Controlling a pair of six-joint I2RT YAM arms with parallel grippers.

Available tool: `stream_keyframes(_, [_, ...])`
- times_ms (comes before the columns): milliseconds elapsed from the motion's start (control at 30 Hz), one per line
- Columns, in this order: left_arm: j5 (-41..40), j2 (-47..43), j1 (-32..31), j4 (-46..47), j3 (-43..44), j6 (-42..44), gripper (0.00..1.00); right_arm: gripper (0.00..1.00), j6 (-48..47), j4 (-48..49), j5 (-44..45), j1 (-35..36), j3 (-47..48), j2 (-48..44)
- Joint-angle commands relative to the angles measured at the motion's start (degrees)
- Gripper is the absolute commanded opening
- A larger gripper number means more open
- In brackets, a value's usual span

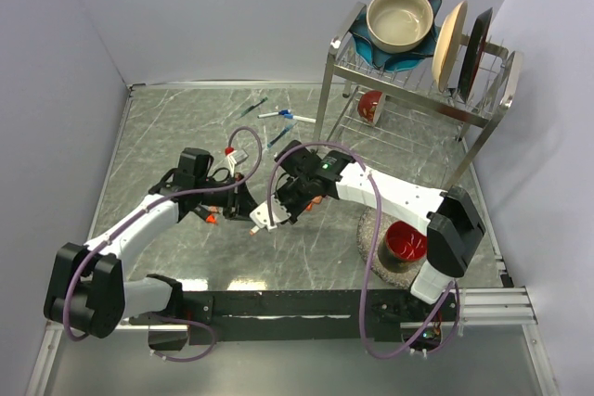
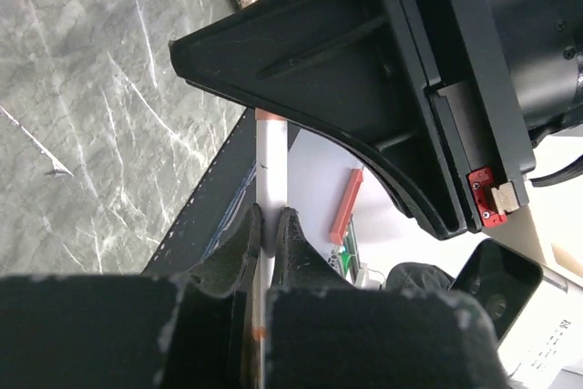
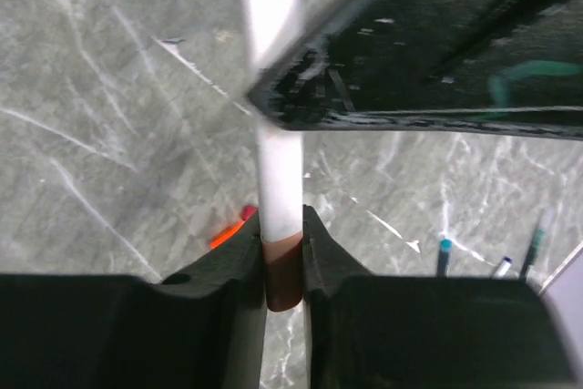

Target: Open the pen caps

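A white marker barrel (image 3: 278,170) with a dark red cap (image 3: 283,278) is held between both grippers above the table. My right gripper (image 3: 282,257) is shut on the capped end, its fingers pressing the cap and the barrel's edge. My left gripper (image 2: 270,225) is shut on the white barrel (image 2: 271,157) farther along. In the top view the left gripper (image 1: 237,197) and the right gripper (image 1: 290,199) meet tip to tip at the table's middle. The orange end of a black pen-like thing lies below the left gripper, and it also shows in the right wrist view (image 3: 228,230).
Several markers (image 1: 283,116) lie at the back of the table, also seen in the right wrist view (image 3: 444,257). A red part is fixed to the left wrist. A dish rack (image 1: 422,90) with a bowl and plates stands back right. A red bowl (image 1: 406,241) sits on a round mat.
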Motion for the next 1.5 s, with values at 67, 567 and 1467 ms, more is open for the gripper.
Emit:
stream_keyframes(67, [0.39, 0.34, -0.06, 2.06, 3.52, 0.34, 0.12, 0.01, 3.64, -0.33, -1.01, 0.31, -0.98, -2.05])
stream_keyframes(567, [-27.54, -16.16, 4.16, 12.95, 2.82, -10.38, 0.92, 0.0, 48.81, 9.24, -24.09, -9.86, -5.28, -5.66])
stream_keyframes(1467, [-49.36, -8.64, -8.15, 32.65, -1.59, -24.1, 0.5, 0.0, 106.66, 46.6, -32.57, -14.54, -15.13, -2.58])
